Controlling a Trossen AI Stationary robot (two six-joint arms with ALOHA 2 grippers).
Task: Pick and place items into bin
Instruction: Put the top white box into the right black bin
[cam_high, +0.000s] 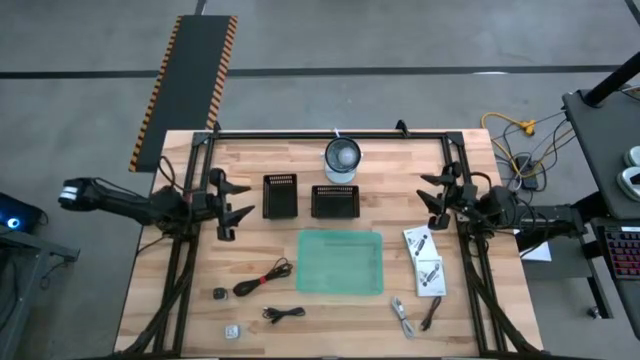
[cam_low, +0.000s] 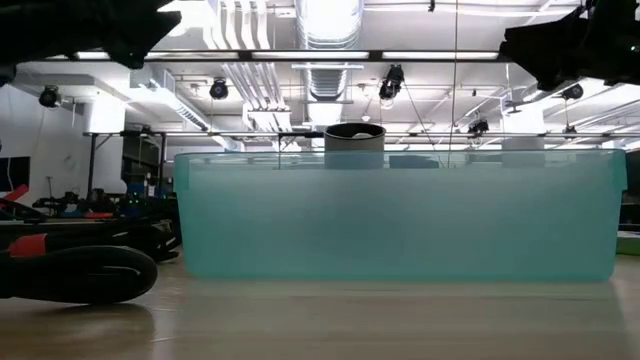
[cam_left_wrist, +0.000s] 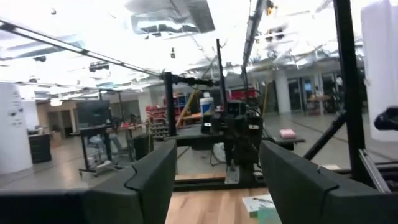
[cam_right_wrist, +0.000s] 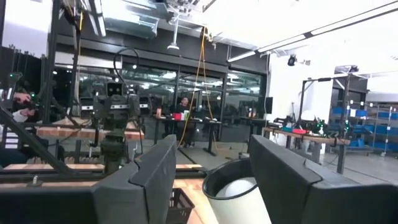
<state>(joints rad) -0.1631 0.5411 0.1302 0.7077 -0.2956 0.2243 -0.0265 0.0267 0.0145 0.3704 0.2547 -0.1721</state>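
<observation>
Both arms are waiting at the table's far corners, the left gripper (cam_high: 232, 205) and the right gripper (cam_high: 437, 199) each hanging above the wood with fingers spread apart and grasping nothing. Between them the translucent green bin (cam_high: 341, 262) is sitting at the table's middle (its long wall is filling the low view (cam_low: 395, 215)). The items are lying around it: two white printed cards (cam_high: 424, 258) just beside its right edge, a black coiled cable (cam_high: 261, 279) near its left edge, a second black cable (cam_high: 285, 314) and a tiny black piece (cam_high: 220, 294) toward the near side, a small white piece (cam_high: 232, 332) at the near edge, and a whitish short cable (cam_high: 402, 316) beside another thin dark cable (cam_high: 431, 314). Two black slotted trays (cam_high: 280, 196) and a white cup (cam_high: 342, 160) are standing behind the bin.
</observation>
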